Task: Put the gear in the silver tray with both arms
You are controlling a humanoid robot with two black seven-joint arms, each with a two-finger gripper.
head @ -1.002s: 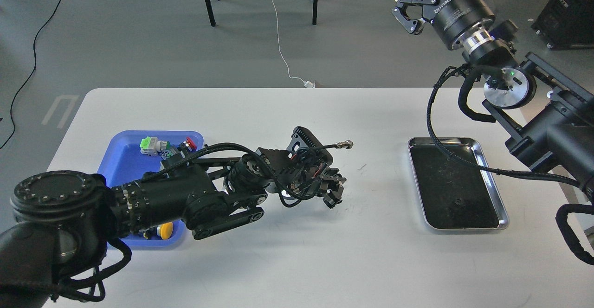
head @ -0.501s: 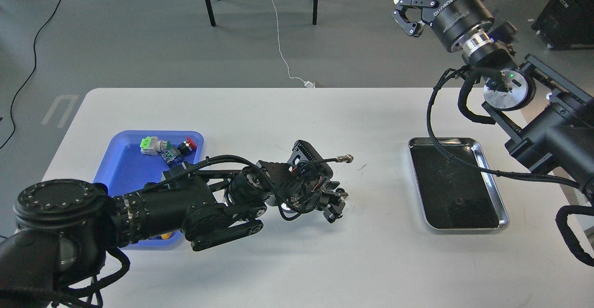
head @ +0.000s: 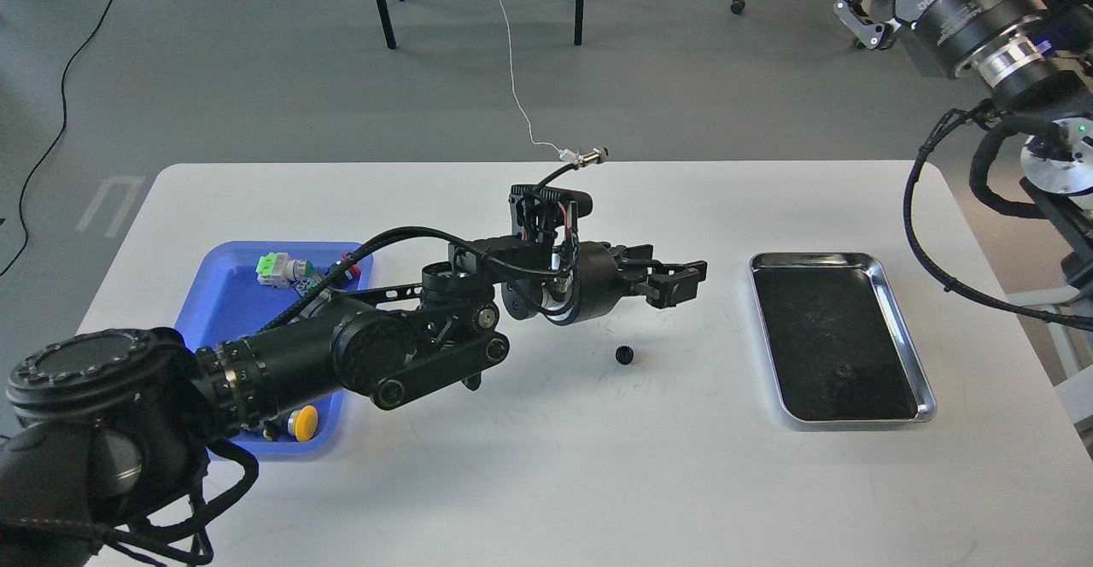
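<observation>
On my feed the silver tray at right looks like polished metal with a dark glossy bottom. The table is matt white, faintly scuffed. At left, the blue tray reads as smooth plastic.

Two black robot arms are counted, one left gripper and one right gripper. One white table, one silver tray, one blue tray and one black gear are counted.

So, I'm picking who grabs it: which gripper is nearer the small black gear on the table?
Left. The left gripper is raised a little way off from the gear; the right gripper is raised far off.
</observation>
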